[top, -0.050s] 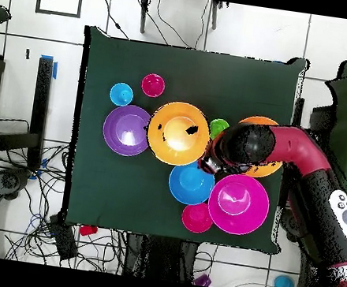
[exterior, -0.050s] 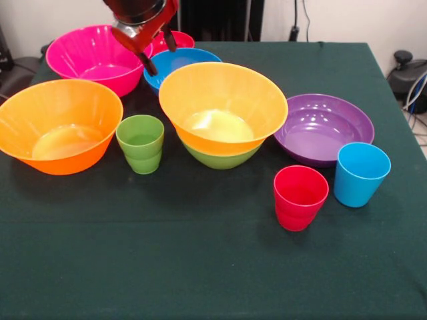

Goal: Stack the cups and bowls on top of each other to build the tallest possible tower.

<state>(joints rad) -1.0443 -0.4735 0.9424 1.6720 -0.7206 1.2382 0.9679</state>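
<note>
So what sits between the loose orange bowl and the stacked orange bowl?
The green cup stands upright between the loose orange bowl and the orange bowl nested in the green bowl, plainest in the front view.

Small red bowl (exterior, -0.050s: 175,40) perhaps half hidden

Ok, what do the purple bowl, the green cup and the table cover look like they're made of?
The purple bowl looks like glossy moulded plastic: bright highlights run across its inside. The green cup also looks plastic, with a duller, satin surface and even colour. The table cover looks like dark green cloth, matte with no shine, though its weave can't be made out.
</note>
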